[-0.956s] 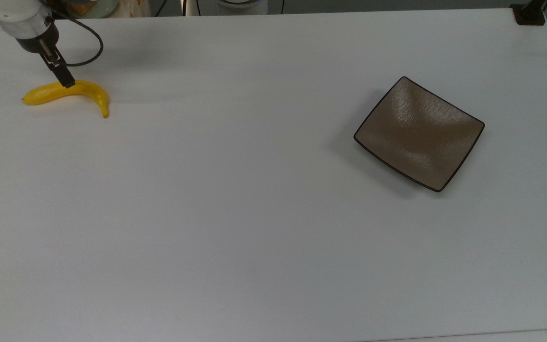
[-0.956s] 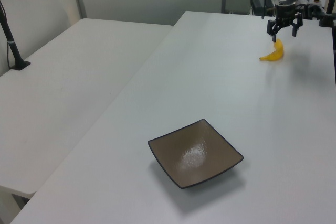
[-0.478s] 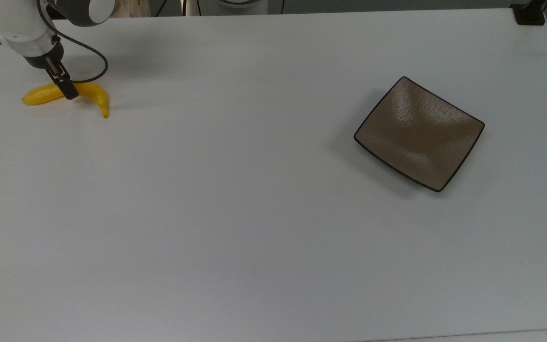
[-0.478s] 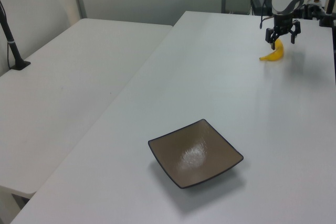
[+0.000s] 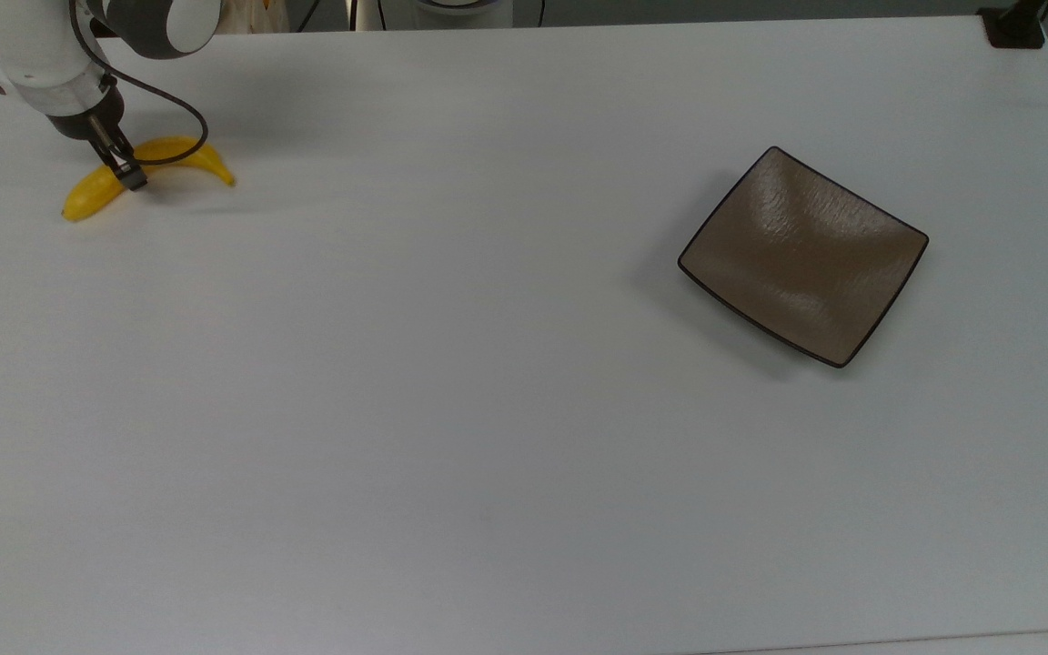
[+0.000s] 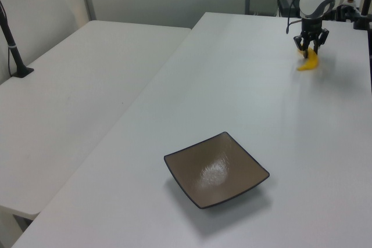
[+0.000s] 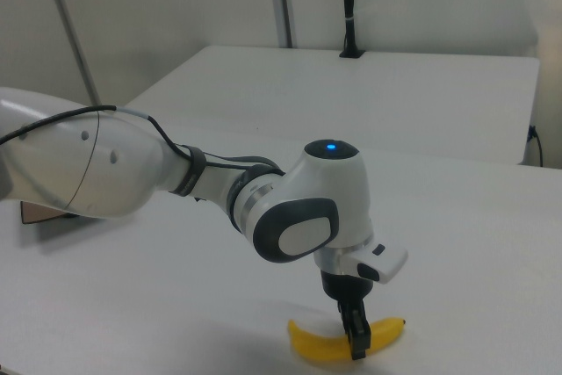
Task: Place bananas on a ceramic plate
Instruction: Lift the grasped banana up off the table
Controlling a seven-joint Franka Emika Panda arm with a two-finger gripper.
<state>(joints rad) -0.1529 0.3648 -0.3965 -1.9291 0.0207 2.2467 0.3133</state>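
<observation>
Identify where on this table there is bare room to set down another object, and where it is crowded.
Free: the wide stretch of white table between the banana and the ceramic plate, and the whole near edge in the top view. Crowded: the top view's upper left corner, where the gripper sits at the banana.

white worktop [image 5: 488, 409] bare across its middle | black clamp base [image 5: 1015, 27] at top view's 1 o'clock corner | second white table [image 6: 75, 85] at left view's 9 o'clock
</observation>
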